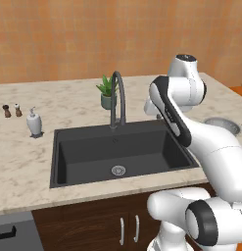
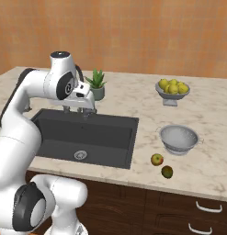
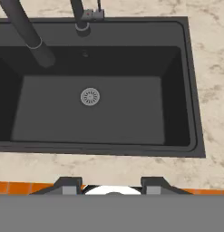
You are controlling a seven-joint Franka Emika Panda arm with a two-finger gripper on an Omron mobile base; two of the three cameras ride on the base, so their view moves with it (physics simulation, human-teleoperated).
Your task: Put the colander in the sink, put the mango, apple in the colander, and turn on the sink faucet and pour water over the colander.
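The dark grey sink (image 1: 93,154) (image 2: 105,133) (image 3: 109,118) holds nothing but its round steel drain (image 3: 90,96). Behind its far rim rises the gooseneck sink faucet (image 1: 118,95) (image 3: 28,32), with no water running. My gripper (image 2: 77,111) (image 3: 111,186) hangs above the basin, open, nothing between its fingers. The white-silver colander (image 2: 179,139) (image 1: 222,125) stands upright on the counter to the right of the sink. In front of it lie the yellow-red apple (image 2: 156,159) and, a little nearer the counter edge, the green mango (image 2: 167,172).
A grey bowl of pale yellow-green fruits (image 2: 172,89) stands at the back right. A potted plant (image 1: 108,92) sits behind the faucet. A soap dispenser (image 1: 34,122) and two small shakers (image 1: 11,111) are left of the sink.
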